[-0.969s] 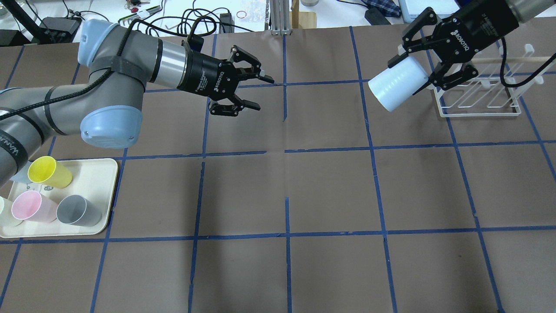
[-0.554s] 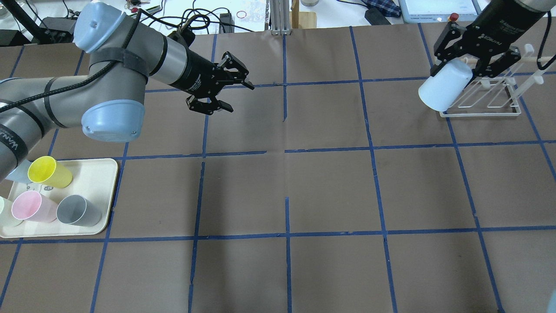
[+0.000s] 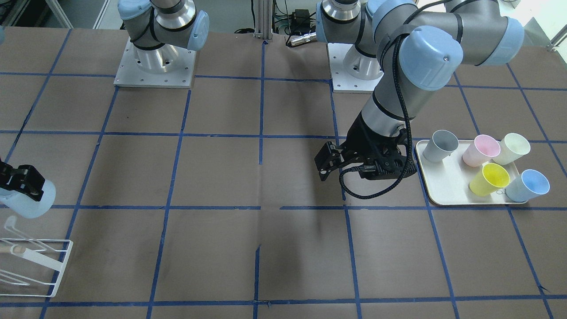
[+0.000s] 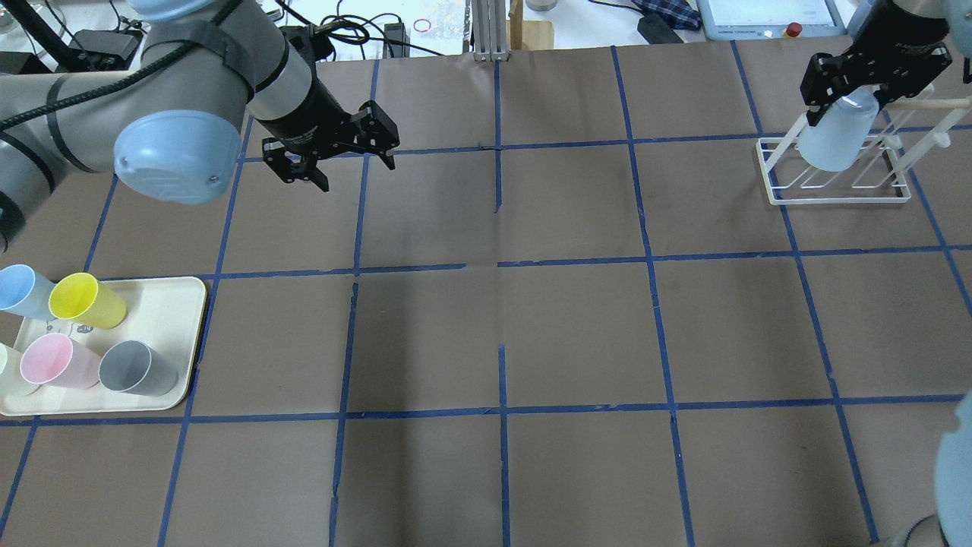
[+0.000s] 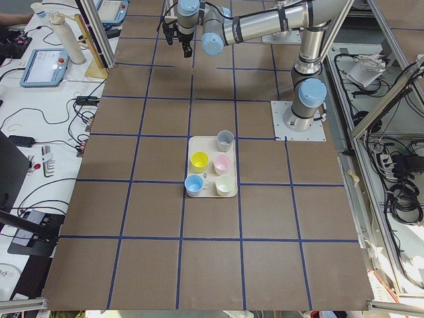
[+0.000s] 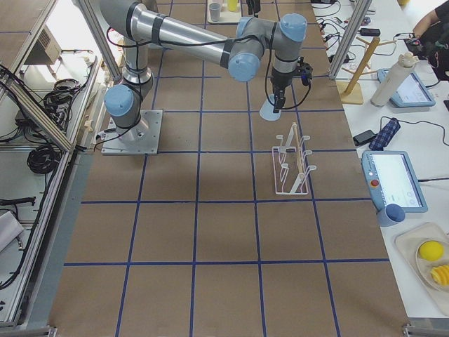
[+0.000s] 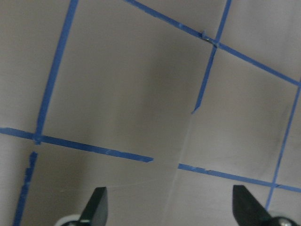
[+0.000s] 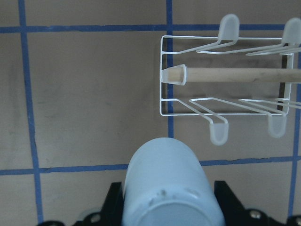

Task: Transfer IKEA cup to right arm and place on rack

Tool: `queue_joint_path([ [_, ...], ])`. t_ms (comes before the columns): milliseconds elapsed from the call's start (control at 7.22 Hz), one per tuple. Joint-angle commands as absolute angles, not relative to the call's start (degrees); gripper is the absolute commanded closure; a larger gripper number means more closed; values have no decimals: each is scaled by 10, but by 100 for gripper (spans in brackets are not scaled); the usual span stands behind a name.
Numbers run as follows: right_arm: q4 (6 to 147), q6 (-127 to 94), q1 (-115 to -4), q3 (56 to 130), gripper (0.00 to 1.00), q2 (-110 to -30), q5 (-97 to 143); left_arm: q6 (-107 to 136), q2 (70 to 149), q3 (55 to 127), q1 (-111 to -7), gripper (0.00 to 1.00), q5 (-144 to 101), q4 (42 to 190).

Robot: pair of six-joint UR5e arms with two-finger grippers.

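nearest the robot in the overhead view, the cream tray sits on the table's left side with five cups on it: grey, pink, yellow, cream and a second pale blue cup. the overhead view cuts the cream cup at the edge; the front-facing view shows all five whole.

farther out, the left gripper hangs above the brown table, well apart from the tray. its wrist view shows what the others only hint at: the two fingertips stand wide apart with only taped paper between them.

farthest off, at the right, the right gripper pinches the ikea cup, a finger on each side of its wall. the cup hangs in the air, base up toward the wrist and rim pointing down. the overhead view lays the cup over the left end of the rack, as if above the prongs. the right wrist view corrects that: the cup is just short of the rack's end frame, with the wooden dowel tip pointing toward it and no prong inside it. the right side view agrees, with the cup beyond the rack's end, apart from the wire.
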State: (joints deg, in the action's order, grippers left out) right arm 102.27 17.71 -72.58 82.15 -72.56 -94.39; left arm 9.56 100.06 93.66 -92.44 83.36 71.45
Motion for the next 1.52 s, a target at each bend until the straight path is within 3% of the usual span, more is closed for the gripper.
queue_joint_path([
  [0, 1075, 208, -724, 823, 88, -696, -966, 10, 970, 923, -926, 0, 927, 779],
  [831, 1096, 232, -696, 824, 86, -666, -964, 1, 860, 965, -917, 0, 919, 903],
  [969, 1096, 232, -697, 824, 80, -659, -962, -17, 857, 966, -907, 0, 919, 903],
  [1108, 1105, 231, -697, 824, 52, -650, -961, -29, 852, 966, -897, 0, 916, 906],
  [1246, 1113, 231, -698, 824, 1, -648, -960, -29, 844, 969, -880, 0, 884, 921],
  [1385, 1109, 231, -699, 824, 0, -652, -959, -30, 832, 974, -875, 0, 885, 921],
])
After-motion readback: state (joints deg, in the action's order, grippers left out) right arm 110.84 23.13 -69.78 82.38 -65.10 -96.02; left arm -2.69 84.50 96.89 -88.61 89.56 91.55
